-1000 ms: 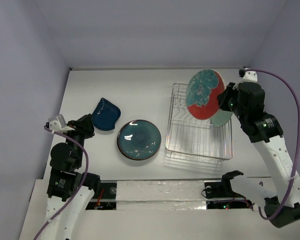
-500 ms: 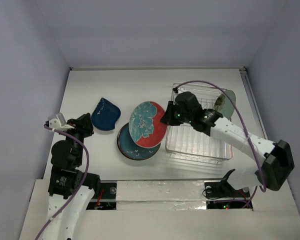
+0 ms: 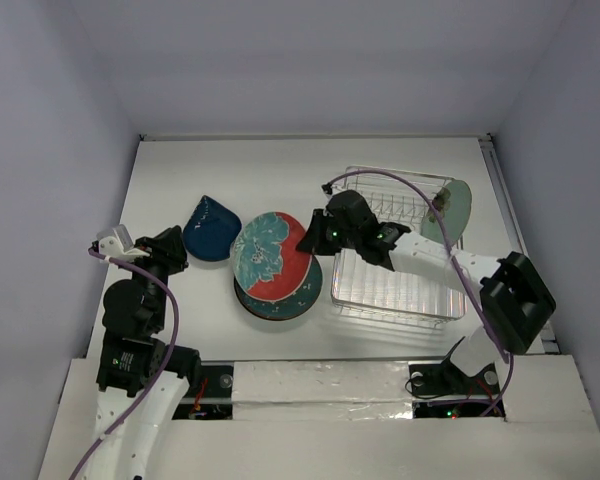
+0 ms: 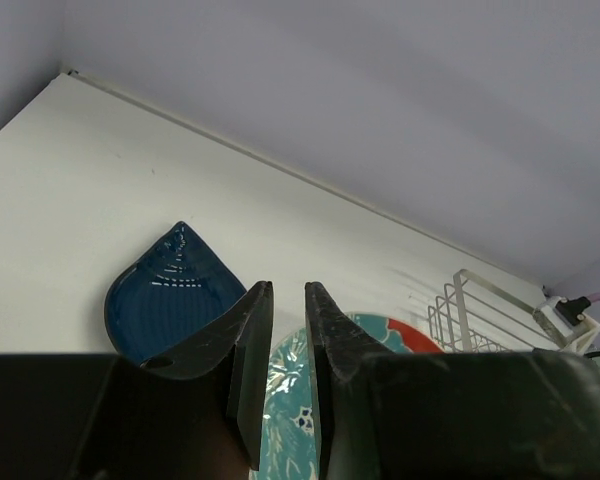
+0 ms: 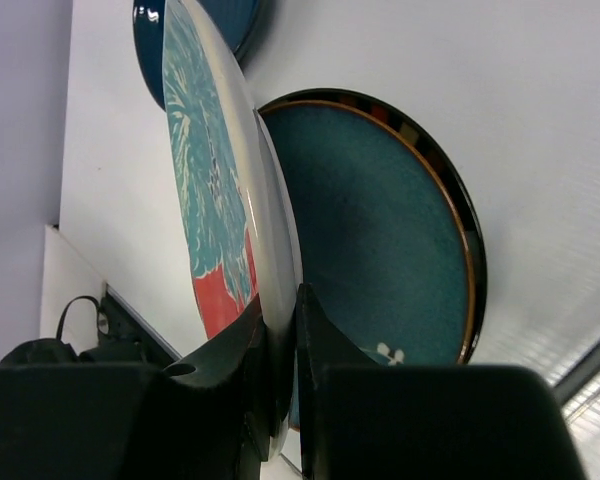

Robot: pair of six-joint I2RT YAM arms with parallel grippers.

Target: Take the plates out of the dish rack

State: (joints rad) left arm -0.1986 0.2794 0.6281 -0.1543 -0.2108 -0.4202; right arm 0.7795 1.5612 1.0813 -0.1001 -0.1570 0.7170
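Swung floral teal-and-red round plate, pinched tight in right gripper, left of silver wire dish rack, leaving only pale green plate racked.

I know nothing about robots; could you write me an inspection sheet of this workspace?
Surface: white table, no spills seen.
Job's things: silver wire dish rack holds a pale green plate; dark blue wavy plate and glossy teal plate lie flat; teal-flowered red plate tilts above the teal one.
Clutter: nothing seen.
Grippers: right gripper shut on the flowered plate's rim; left gripper empty, slightly open.
Cables: purple cable on each arm.
Surroundings: pale walls.
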